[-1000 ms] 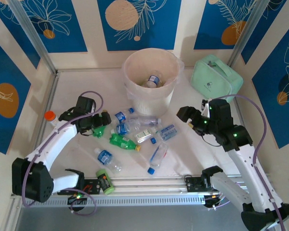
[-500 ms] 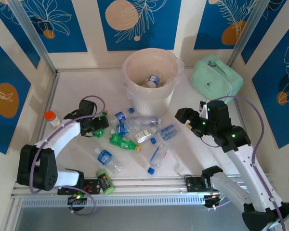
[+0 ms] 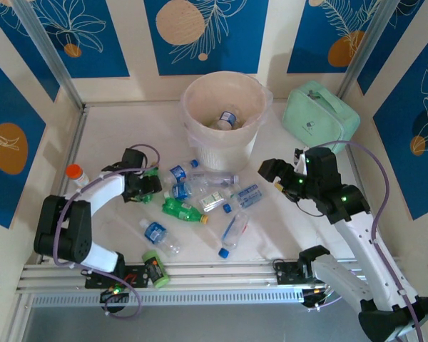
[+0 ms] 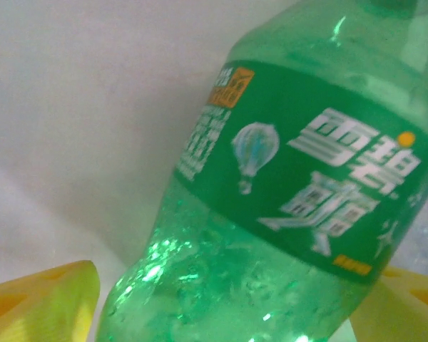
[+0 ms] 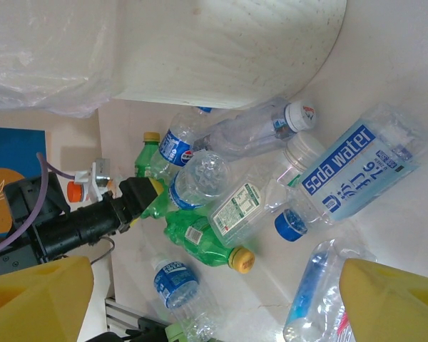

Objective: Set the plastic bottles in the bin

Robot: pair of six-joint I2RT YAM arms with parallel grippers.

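Note:
The cream bin [image 3: 197, 135] stands at the back centre with a bottle [image 3: 227, 117] inside; its wall [image 5: 221, 50] also shows in the right wrist view. Several plastic bottles lie in front of it. My left gripper [image 3: 148, 187] is open around a green bottle [image 4: 271, 214], whose base sits between the yellow fingers [image 4: 43, 299]. My right gripper [image 3: 271, 171] hovers open and empty above the soda water bottle [image 5: 357, 167]. Close by lie a yellow-capped green bottle [image 5: 200, 239], a Pepsi bottle [image 5: 175, 146] and a blue-labelled clear bottle [image 3: 158, 235].
The mint-green zippered case [image 3: 319, 117] sits at the back right. An orange-capped jar [image 3: 74, 173] stands by the left wall. A short green can [image 3: 155, 267] lies at the near rail. A flattened clear bottle [image 3: 234, 231] lies near the front centre.
My left arm has moved inward from the near left while its gripper has stayed at the green bottle. My right gripper has stayed almost still.

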